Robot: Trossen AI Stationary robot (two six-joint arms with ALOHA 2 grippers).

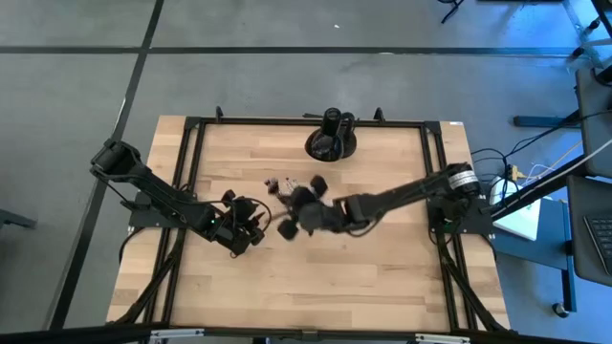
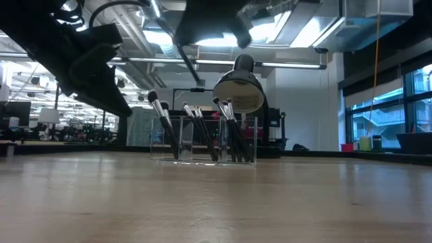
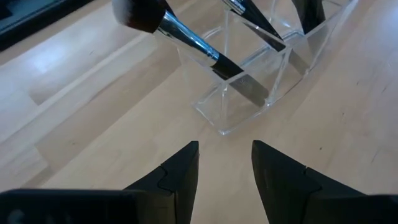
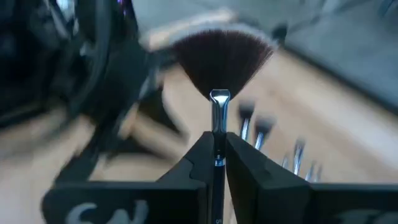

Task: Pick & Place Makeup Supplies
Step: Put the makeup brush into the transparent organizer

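A small clear organiser [image 3: 249,93] stands on the table and holds several dark-handled makeup brushes [image 2: 202,131] that lean upright in its compartments. One brush with a silver ferrule and a reddish tip [image 3: 140,14] leans out of the nearest compartment. My left gripper [image 3: 225,146] is open and hovers just short of the organiser's near corner, touching nothing. My right gripper [image 4: 217,140] is shut on a fan brush [image 4: 224,56] with dark spread bristles, raised above the table beside the organiser [image 1: 287,186]. In the high view the two grippers, left [image 1: 254,227] and right [image 1: 295,220], are close together. My right gripper pinches the fan brush between its two fingers by the dark handle just below the silver ferrule [image 4: 219,109]. The brush lies along the fingers and its fan tip points out ahead of them. It is lifted clear of the table. The rest of the handle is visible between the fingers.
A large black rounded object [image 1: 332,141] stands near the table's far edge, behind the organiser, and shows above it in the low view [image 2: 237,91]. A black frame [image 1: 191,143] runs around the wooden tabletop. Bare wood lies toward the near edge [image 1: 306,287].
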